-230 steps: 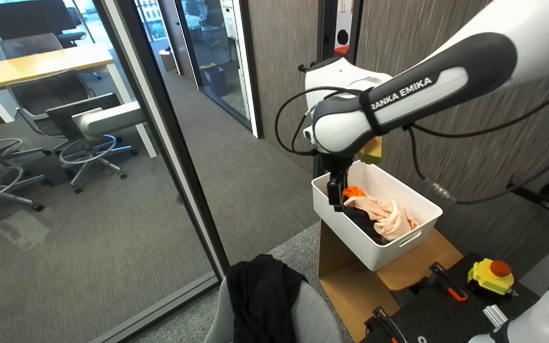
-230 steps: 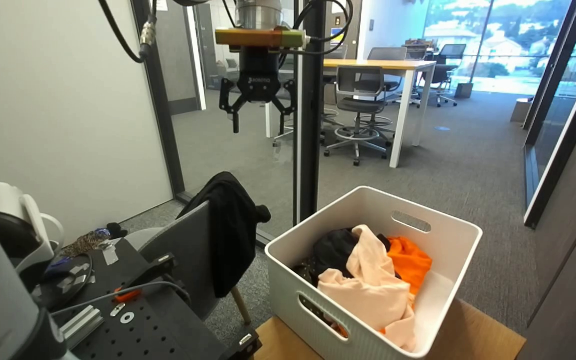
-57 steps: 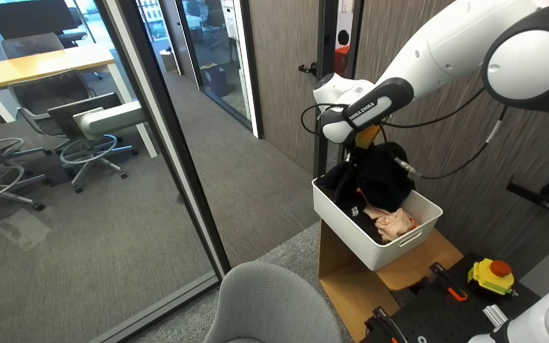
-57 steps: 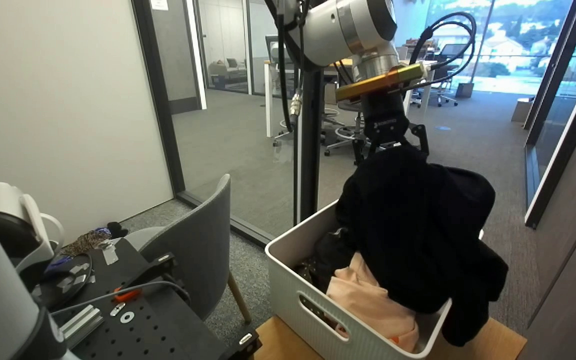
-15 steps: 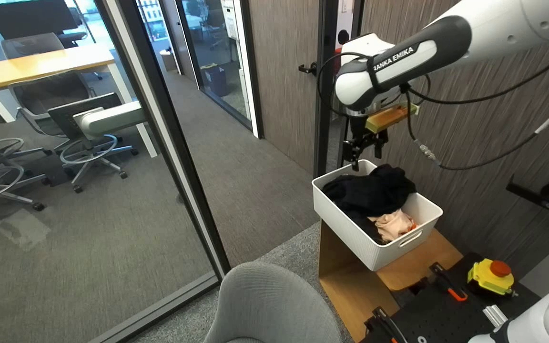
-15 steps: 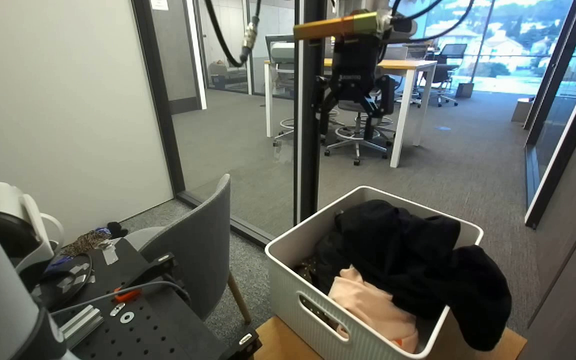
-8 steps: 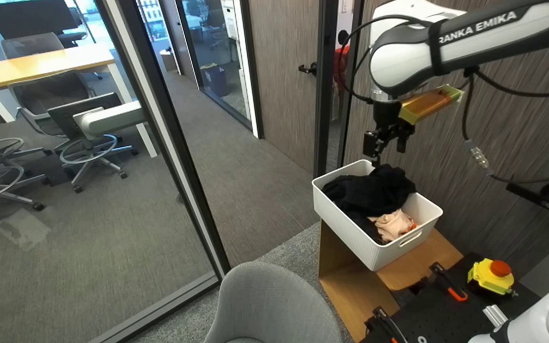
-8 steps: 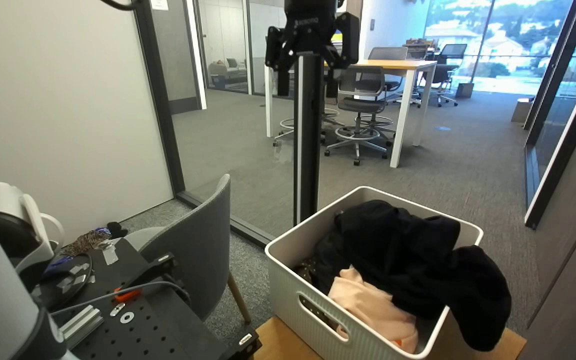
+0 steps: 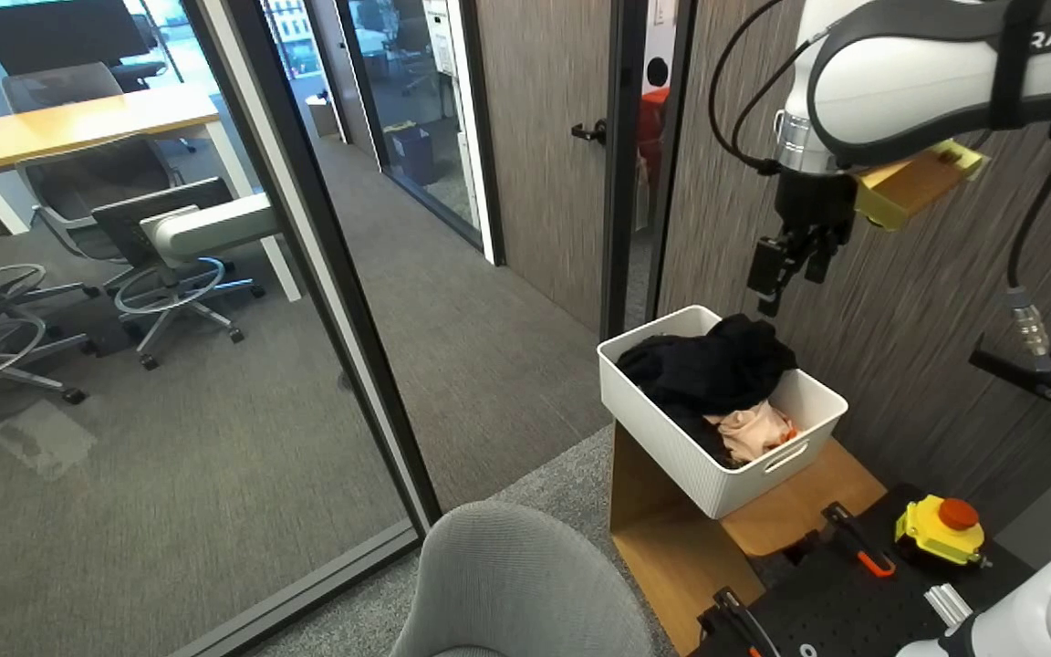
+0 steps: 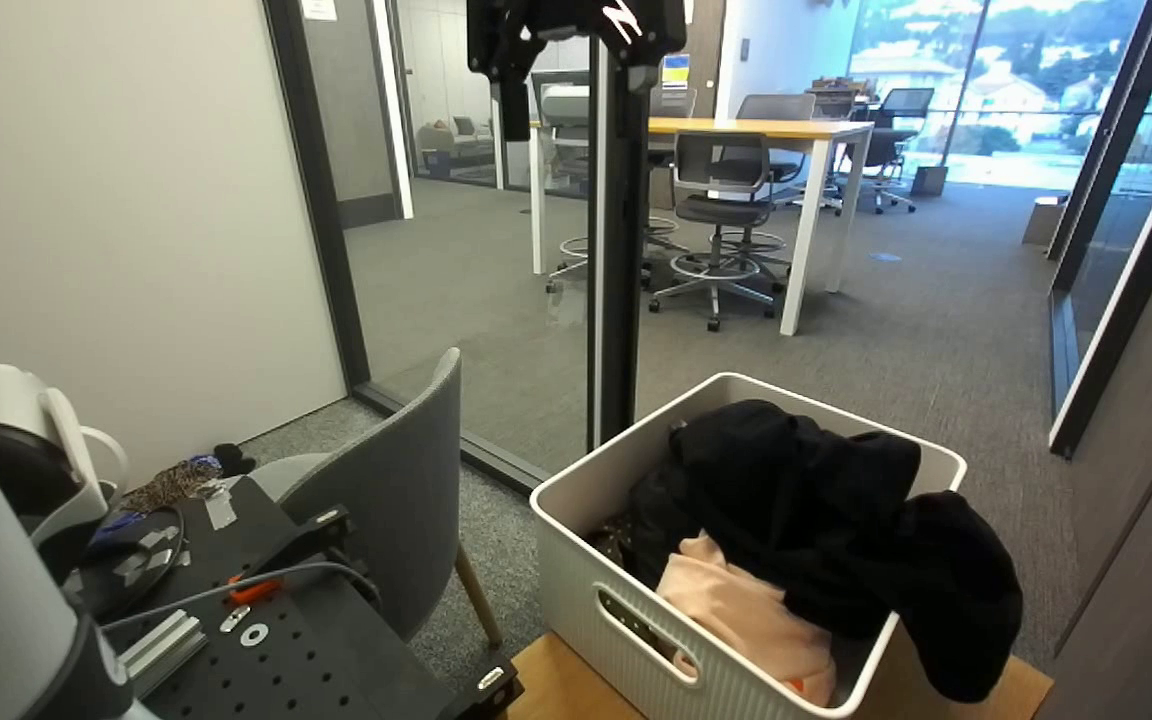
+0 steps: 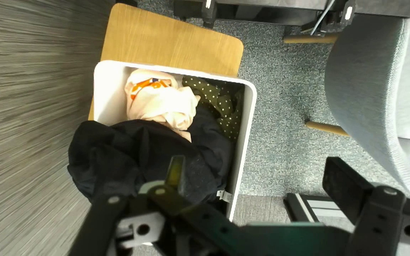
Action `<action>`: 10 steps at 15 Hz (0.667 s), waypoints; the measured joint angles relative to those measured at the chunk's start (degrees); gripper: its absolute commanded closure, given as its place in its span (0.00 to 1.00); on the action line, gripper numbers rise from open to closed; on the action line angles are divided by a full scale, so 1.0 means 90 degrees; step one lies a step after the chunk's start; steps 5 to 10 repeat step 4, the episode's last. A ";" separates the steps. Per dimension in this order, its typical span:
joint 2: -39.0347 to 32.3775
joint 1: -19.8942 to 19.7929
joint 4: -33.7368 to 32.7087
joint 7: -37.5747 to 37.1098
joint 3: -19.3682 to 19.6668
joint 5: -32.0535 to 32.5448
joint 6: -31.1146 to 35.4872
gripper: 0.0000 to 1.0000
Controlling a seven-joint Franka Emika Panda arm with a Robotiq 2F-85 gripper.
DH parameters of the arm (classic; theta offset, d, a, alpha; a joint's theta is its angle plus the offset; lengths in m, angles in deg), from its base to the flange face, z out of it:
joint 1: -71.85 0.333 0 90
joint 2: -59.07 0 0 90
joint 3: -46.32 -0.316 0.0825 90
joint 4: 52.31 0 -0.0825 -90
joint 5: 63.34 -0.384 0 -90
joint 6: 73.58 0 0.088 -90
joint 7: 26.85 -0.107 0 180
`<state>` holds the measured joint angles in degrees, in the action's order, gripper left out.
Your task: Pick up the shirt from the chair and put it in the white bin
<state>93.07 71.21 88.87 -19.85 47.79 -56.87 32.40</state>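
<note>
The black shirt [image 10: 816, 500] lies heaped in the white bin [image 10: 586, 590], partly over a peach garment [image 10: 746, 615]; the wrist view also shows a dotted cloth [image 11: 210, 92] in one corner. Black meets black underneath, so where the shirt ends I cannot tell. The pile below probably explains why it rides so high, and why one loose fold [image 10: 966, 600] spills across the rim and hangs outside, toward the wood-grained panel [image 11: 30, 89]. The bulk inside seems heavy enough to stop it sliding off. The gripper [image 9: 792, 290] hangs higher than the bin; in the wrist view its fingers [image 11: 345, 186] stand wide apart, nothing between them, which fits, since bin and pile carry the shirt's weight. The bin stands on a wooden worktop [image 9: 813, 502], between that panel and the grey chair [image 9: 525, 575], presumably to put both within reach of the arm [image 9: 900, 91]. I judge the placing all but done; tucking in the overhanging fold might be worthwhile, since a snag there could drag the shirt out.
</note>
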 measured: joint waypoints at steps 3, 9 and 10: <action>0.0092 0.0001 0.0068 0.0186 0.0137 -0.0022 0.0000 0.00; 0.0082 0.0001 0.0074 0.0185 0.0139 -0.0022 0.0000 0.00; 0.0082 0.0001 0.0074 0.0185 0.0139 -0.0022 0.0000 0.00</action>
